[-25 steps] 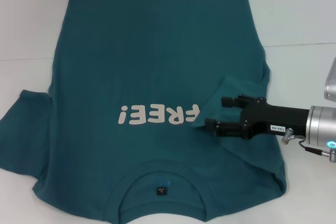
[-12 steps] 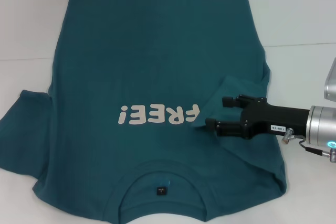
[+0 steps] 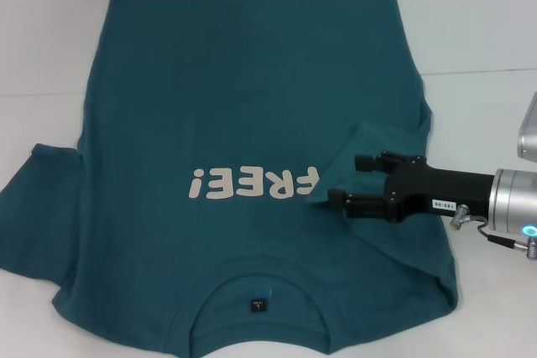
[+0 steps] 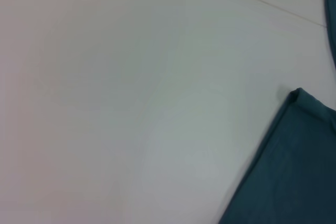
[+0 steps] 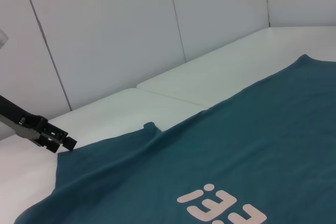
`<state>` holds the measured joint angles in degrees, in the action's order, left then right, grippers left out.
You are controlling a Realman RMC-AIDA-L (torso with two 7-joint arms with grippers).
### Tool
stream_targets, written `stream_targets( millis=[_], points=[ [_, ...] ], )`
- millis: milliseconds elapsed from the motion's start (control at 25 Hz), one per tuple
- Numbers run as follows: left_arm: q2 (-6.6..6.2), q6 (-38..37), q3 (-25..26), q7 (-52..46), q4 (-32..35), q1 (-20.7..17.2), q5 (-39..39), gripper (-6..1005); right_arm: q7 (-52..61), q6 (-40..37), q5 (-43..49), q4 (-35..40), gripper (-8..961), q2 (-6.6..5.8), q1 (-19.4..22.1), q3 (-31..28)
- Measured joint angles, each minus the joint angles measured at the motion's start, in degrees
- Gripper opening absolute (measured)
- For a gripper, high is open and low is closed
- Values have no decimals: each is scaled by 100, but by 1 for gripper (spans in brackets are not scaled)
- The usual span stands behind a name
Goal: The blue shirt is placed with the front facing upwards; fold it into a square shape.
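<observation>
The blue shirt (image 3: 243,106) lies flat, front up, on the white table, with its collar (image 3: 260,278) nearest me and the pale lettering (image 3: 254,183) reading upside down. Its left sleeve (image 3: 38,207) is spread out. The right sleeve (image 3: 377,144) is folded in onto the body. My right gripper (image 3: 348,180) reaches in from the right, open, its fingertips over that folded sleeve's edge beside the lettering. My left gripper (image 5: 50,135) shows only in the right wrist view, off the shirt's left sleeve side. The left wrist view catches a shirt corner (image 4: 294,171) on bare table.
White table (image 3: 478,31) surrounds the shirt, with a seam line running across it behind the right arm. Pale wall panels (image 5: 105,35) stand beyond the table's far side. The shirt's collar end reaches the near table edge.
</observation>
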<state>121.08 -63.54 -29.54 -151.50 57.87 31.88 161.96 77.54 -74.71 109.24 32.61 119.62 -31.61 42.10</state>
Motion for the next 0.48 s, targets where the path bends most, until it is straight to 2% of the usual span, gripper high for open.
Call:
stream_targets(
  millis=[480],
  points=[
    [-39,46,7,10,-162,96,0,919,3,0,0,-9,944,0,6,0]
  ],
)
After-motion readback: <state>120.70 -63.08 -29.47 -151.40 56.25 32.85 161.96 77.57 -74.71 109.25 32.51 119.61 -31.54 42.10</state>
